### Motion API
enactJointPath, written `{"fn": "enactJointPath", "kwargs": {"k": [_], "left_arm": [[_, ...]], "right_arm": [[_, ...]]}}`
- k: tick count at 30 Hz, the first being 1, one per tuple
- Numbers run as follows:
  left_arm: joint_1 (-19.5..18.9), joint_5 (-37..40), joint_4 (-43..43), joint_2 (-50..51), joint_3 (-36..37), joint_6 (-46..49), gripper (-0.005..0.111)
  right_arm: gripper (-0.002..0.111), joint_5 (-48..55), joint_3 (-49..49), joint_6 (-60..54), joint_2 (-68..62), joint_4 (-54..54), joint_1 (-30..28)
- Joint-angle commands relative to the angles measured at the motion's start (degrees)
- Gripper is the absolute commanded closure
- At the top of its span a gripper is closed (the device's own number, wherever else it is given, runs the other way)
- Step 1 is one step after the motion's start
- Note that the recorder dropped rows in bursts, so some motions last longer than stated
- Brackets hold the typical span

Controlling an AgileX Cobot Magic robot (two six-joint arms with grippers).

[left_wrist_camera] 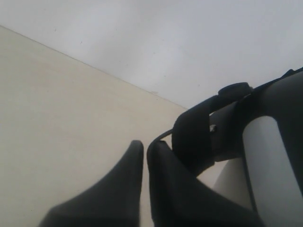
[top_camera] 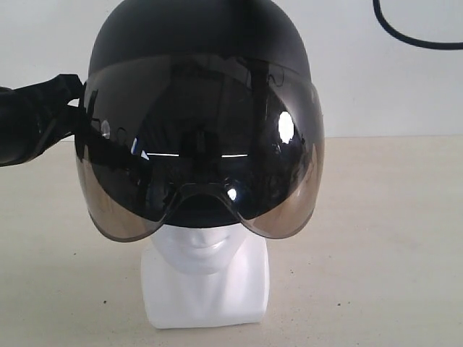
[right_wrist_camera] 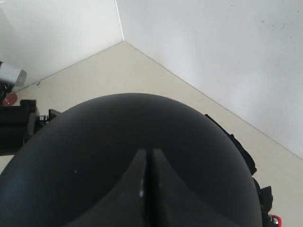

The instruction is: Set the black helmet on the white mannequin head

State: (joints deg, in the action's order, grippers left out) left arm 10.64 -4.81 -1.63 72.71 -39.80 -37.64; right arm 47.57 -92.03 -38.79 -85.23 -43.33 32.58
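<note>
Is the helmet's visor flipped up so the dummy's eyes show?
No, the visor of the black helmet covers the eyes of the white mannequin head; only mouth and chin show.

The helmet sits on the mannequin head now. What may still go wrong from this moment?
1. The left gripper is shut right beside the strap of the black helmet. If it catches the strap while it pulls away, the helmet may twist.
2. The right gripper is shut over the dome. A push there might tip the white mannequin head, which stands on a narrow base.
</note>
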Motion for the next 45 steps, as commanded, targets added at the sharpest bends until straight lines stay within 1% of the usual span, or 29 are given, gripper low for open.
{"fn": "enactJointPath", "kwargs": {"k": [1, 8, 14, 17, 19, 20, 22, 25, 27, 28, 30, 33, 34, 45], "left_arm": [[-1.50, 10.82, -3.74, 2.29, 1.72, 6.45, 0.102], [-1.50, 12.72, -3.49, 2.29, 1.45, 6.45, 0.102], [-1.50, 21.58, -2.63, 2.29, -3.43, 8.12, 0.102], [-1.50, 24.93, 3.00, 2.29, -5.76, 14.11, 0.102], [-1.50, 25.81, 7.88, 2.29, -6.30, 21.22, 0.102], [-1.50, 26.36, 12.05, 2.21, -6.30, 27.57, 0.102], [-1.50, 26.47, 14.49, 2.09, -6.30, 31.65, 0.102], [-1.50, 26.27, 14.48, 1.96, -6.30, 31.76, 0.102], [-1.50, 27.57, 14.48, 1.96, -6.30, 32.10, 0.102], [-1.50, 27.97, 14.48, 1.96, -6.30, 32.13, 0.100], [-1.50, 27.97, 14.48, 1.96, -6.30, 32.13, 0.088], [-1.50, 28.08, 15.23, 1.58, -6.30, 32.13, 0.057], [-1.50, 27.95, 16.38, 1.21, -6.30, 32.13, 0.054], [-1.50, 27.95, 17.81, -6.72, -6.30, 32.13, 0.055]], "right_arm": [[0.108, 0.93, -0.09, -0.71, -0.88, 0.19, 0.05], [0.108, 1.50, -0.09, -0.71, -0.88, 0.18, 0.05], [0.108, 1.53, -0.09, -1.17, -0.88, 0.18, 0.05], [0.108, 1.53, -0.09, -1.17, -0.88, 0.18, 0.05], [0.108, 1.53, -0.09, -1.60, -0.88, 0.18, 0.05], [0.108, 1.68, -0.09, -1.71, -0.88, 0.30, 0.05], [0.108, 1.68, -0.09, -1.71, -0.88, 0.30, 0.05], [0.108, 1.68, -0.09, -1.71, -0.88, 0.30, 0.05], [0.108, 1.90, -0.09, -1.71, -0.88, 0.29, 0.05], [0.108, 1.90, -0.09, -1.71, -0.88, 0.29, 0.05], [0.108, 1.95, -0.09, -1.71, -0.88, 0.29, 0.05], [0.108, 1.93, -0.09, -1.83, -0.88, 0.52, 0.05], [0.108, 1.93, -0.09, -1.83, -0.88, 0.62, 0.05], [0.108, 1.44, -0.09, -1.83, -0.88, 1.15, 0.05]]}}
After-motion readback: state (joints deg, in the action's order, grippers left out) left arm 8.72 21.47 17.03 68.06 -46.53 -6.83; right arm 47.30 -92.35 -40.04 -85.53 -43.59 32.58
